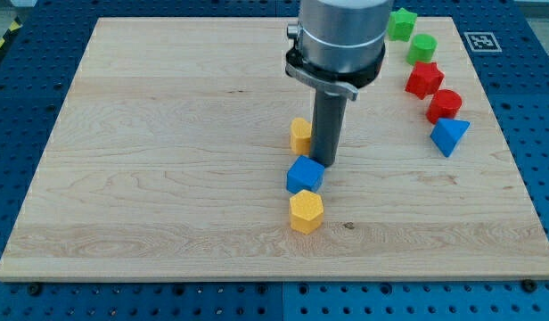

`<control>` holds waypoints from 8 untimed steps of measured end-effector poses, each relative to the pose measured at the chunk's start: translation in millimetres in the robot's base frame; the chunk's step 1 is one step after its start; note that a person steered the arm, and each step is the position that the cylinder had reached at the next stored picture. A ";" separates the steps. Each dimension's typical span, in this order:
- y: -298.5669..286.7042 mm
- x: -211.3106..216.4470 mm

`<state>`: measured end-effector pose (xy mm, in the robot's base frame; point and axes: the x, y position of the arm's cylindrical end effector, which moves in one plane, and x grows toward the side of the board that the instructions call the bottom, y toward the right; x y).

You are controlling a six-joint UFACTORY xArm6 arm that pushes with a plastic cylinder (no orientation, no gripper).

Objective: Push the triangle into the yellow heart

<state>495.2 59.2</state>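
Jawless, our rod's tip (pixel 318 163) rests against the blue cube (pixel 305 174), just right of the partly hidden yellow heart (pixel 300 135), while the blue triangle (pixel 449 135) sits well apart to the heart's right, so we judge the push unstarted.

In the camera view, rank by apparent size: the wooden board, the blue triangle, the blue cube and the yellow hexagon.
1. wooden board, by far.
2-4. blue triangle, blue cube and yellow hexagon look about alike; their differing nearness to the camera makes ranking unsure.
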 end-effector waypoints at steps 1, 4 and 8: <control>53.7 34.3; 221.5 9.4; 191.8 -57.2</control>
<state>438.0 251.0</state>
